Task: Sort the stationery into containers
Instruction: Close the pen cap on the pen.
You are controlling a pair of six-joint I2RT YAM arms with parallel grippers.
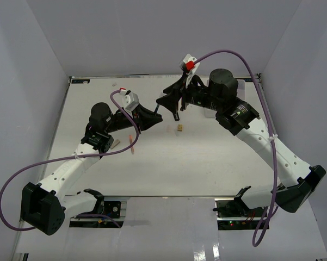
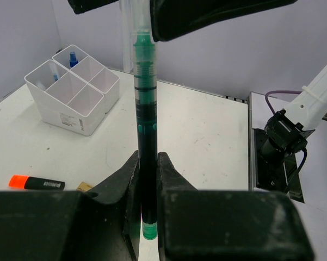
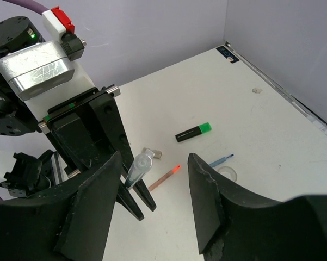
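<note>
left gripper [image 2: 148,163]: jaws clamped on the green pen's [image 2: 147,125] lower barrel
green pen: off the table, held between the two arms; clear end pokes between the right fingers [image 3: 98,201]
right gripper [image 3: 155,163]: jaws apart, one finger each side of the clear end; no grip seen
table [image 2: 207,136]: orange-capped marker [image 2: 35,182] and tan block [image 2: 84,186] lie loose; green-capped marker [image 3: 193,133], pink stick [image 3: 163,178] too
container [image 2: 71,98]: white box, well apart from the pen; blue-capped bottle [image 2: 73,57] in its far compartment
step: looks like a left-to-right handover
next: right jaws close squarely on the clear end; left lets go only after; then carry to a compartment
</note>
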